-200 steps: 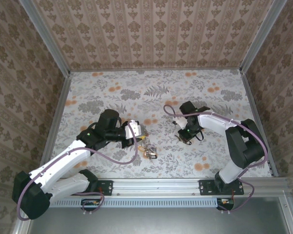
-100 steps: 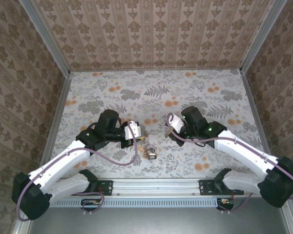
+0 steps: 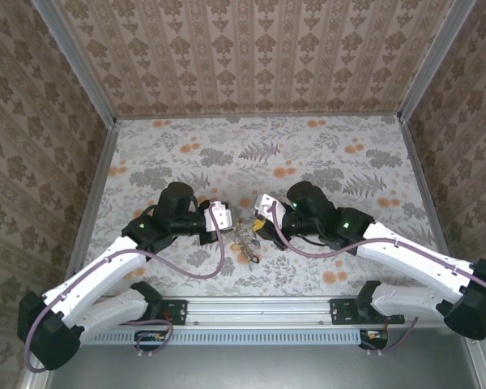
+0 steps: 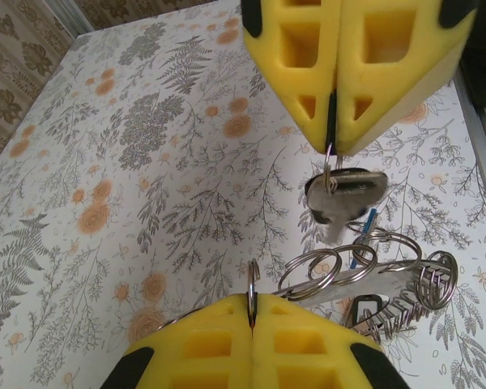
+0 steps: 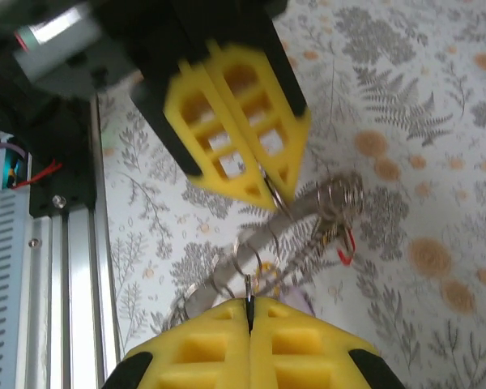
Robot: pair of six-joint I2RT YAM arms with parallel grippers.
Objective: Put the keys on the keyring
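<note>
My left gripper (image 4: 251, 301) is shut on the edge of a thin silvery ring of the keyring (image 4: 312, 271). Its linked rings and chain (image 4: 425, 284) trail to the right above the table. Facing it, my right gripper (image 4: 332, 138) is shut on a small ring that carries a dark-headed key (image 4: 344, 194), hanging just above the bundle. In the right wrist view my right gripper (image 5: 249, 306) pinches that ring, with the left gripper (image 5: 271, 190) opposite. A red key head (image 5: 346, 251) and a blue key (image 4: 360, 235) sit in the bundle. From above, the left gripper (image 3: 229, 217) and the right gripper (image 3: 262, 217) almost meet over the keyring (image 3: 245, 241).
The floral table (image 3: 251, 154) is walled at the back and both sides by patterned panels. An aluminium rail (image 3: 259, 308) runs along the near edge, close to the bundle. Open tabletop lies behind both grippers.
The right arm has swung left from the right middle of the table, bringing its gripper tip to tip with the left one. The left gripper has barely shifted and still holds the ring.
</note>
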